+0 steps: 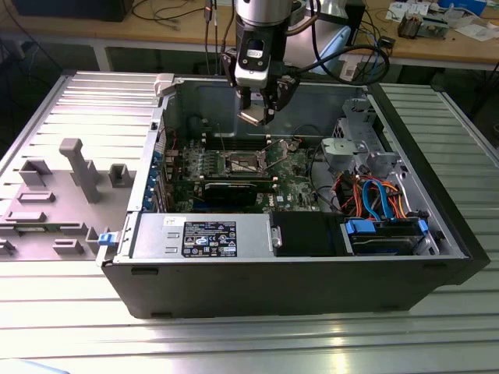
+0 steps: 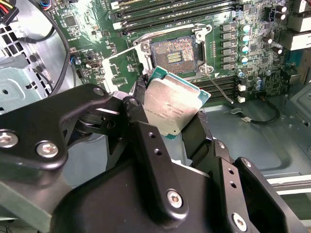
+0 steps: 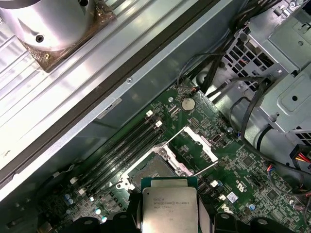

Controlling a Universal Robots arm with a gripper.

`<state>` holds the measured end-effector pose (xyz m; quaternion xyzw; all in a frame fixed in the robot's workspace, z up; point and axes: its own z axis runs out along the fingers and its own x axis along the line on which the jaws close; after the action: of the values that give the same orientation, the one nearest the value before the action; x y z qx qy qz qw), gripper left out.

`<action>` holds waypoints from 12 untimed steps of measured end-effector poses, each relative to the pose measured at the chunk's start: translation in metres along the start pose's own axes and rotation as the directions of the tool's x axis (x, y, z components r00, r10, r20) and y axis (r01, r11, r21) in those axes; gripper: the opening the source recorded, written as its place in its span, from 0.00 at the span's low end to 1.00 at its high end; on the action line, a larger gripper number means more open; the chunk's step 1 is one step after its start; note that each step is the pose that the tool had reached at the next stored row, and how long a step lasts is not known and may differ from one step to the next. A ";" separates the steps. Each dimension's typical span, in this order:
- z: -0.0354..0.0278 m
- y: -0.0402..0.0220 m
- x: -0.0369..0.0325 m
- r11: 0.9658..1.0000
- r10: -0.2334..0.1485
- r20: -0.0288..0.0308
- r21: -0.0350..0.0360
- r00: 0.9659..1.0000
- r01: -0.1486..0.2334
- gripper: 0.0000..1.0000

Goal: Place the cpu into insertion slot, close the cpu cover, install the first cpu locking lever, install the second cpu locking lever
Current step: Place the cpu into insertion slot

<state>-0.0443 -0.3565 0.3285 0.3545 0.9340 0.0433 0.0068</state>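
Observation:
My gripper [image 1: 260,115] is shut on the cpu [image 1: 253,118], a flat square chip with a silvery top, and holds it tilted in the air above the open computer case. In both wrist views the cpu [image 2: 170,104] [image 3: 167,208] sits between the black fingers [image 2: 141,121]. Below it on the green board lies the insertion slot [image 1: 242,162] [image 2: 175,54] [image 3: 151,171], its dark pin field bare. The cpu cover [image 2: 121,60] [image 3: 194,145], a silvery frame, is swung open beside the slot. A thin wire lever [image 2: 215,83] [image 3: 206,168] stands free next to the slot.
Long memory slots [image 3: 116,150] run beside the socket. A metal drive cage [image 1: 362,136] with orange and blue cables [image 1: 374,195] fills the case on the exterior view's right. A power supply [image 1: 199,235] lies along the front wall. Grey plastic fixtures [image 1: 78,167] stand outside the case.

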 end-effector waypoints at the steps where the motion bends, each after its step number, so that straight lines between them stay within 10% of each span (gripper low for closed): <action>1: 0.0000 0.0000 0.0000 1.000 0.001 0.000 0.000 1.000 -0.001 0.55; 12: 0.0000 0.0000 0.0000 1.000 0.016 0.001 0.000 1.000 -0.016 0.55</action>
<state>-0.0444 -0.3566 0.3285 0.3618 0.9312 0.0432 0.0071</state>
